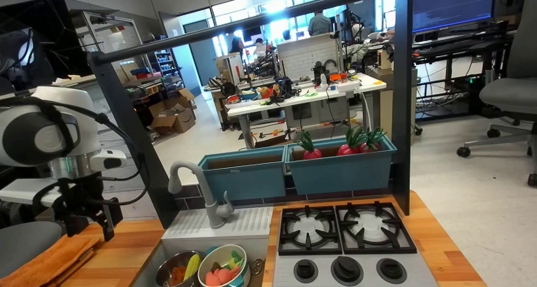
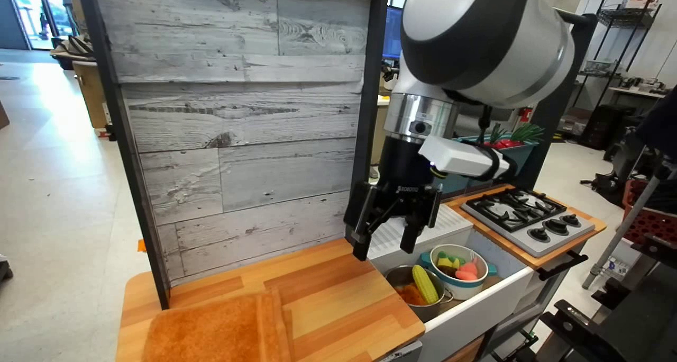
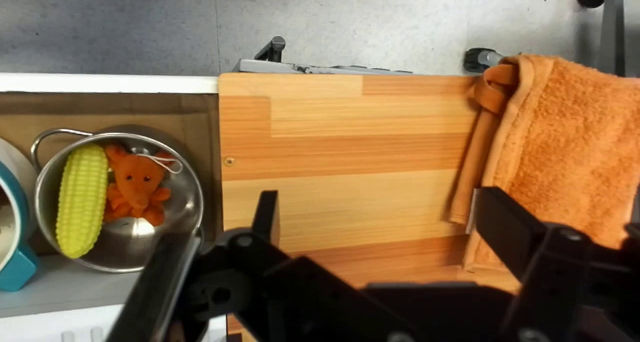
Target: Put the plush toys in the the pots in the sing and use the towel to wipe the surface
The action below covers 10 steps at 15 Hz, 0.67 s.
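Take a deep bite of towel (image 3: pixel 575 157), then wipe flat

The fingers (image 3: pixel 267 217) stand spread wide, grasping nothing, and the gripper (image 2: pixel 384 250) hangs above the wooden countertop (image 2: pixel 338 290) without touching it. In the wrist view one fingertip overlaps the inner edge of the towel, which lies folded on the wood; an exterior view shows the two apart.

The jaws open across that edge, so little turning seems needed: shift over it, straddle the fold, and lower until the tips sit just shy of the wood. Best to pinch several layers, since the loose strip (image 3: pixel 475 167) would probably pull free alone. Close slowly, press lightly, sweep along the grain, and stop before the sink (image 2: pixel 492 311) so the cloth doesn't sag over its edge.

Inside the sink, the corn toy (image 3: pixel 82 202) and orange animal toy (image 3: pixel 135 184) lie in the metal pot (image 3: pixel 183 192); the cream pot (image 2: pixel 465 292) beside it holds coral and green-yellow pieces (image 2: pixel 466 272), heaped too closely to count. The toys look dealt with, so wiping seems the step in hand.
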### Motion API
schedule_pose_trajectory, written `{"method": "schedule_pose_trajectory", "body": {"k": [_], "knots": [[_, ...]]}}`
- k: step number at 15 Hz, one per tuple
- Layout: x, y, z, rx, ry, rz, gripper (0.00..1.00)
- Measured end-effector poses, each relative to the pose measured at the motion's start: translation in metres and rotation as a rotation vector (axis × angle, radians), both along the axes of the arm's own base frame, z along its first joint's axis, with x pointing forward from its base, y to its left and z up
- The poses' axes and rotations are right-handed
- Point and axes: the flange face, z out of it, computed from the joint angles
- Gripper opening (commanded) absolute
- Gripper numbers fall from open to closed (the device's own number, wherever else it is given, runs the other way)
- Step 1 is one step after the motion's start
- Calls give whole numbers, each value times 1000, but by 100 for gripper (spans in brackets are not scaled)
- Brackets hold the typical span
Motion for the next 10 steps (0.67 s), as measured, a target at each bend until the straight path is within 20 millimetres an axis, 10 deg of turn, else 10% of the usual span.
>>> {"method": "schedule_pose_trajectory", "body": {"k": [7,10], "knots": [[0,-2,-6,-34,-10,20,100],[2,35,3,-91,-77,118,100]]}}
